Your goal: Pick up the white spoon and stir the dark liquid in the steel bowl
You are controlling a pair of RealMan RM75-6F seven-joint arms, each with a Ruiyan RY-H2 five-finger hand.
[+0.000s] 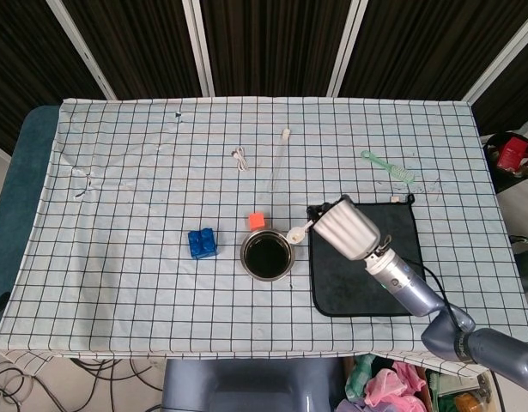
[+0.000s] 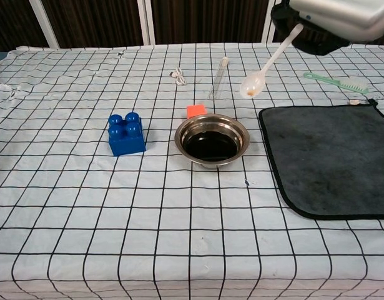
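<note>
white spoon (image 2: 261,70) is up in the air in your right hand (image 1: 347,229). its round end hangs low, just past the right rim of the steel bowl (image 2: 211,140), and does not touch the dark liquid (image 2: 210,145) yet. your fingers are curled in around the handle, but you cannot tell just how they pinch it, since the back of the hand hides them. the handle slants up to the right into the hand.

the bowl sits on the checked cloth (image 1: 126,257). a small orange block (image 2: 196,110) is just behind it. a blue brick (image 2: 126,134) is off to its left. the dark mat (image 2: 329,159) lies to the right of the bowl, under your arm. a green brush (image 2: 338,81) lies behind the mat. a thin clear tube (image 2: 220,76) and a little white cord (image 2: 178,76) lie further back.

a bit of your left hand is in view at the left edge.
</note>
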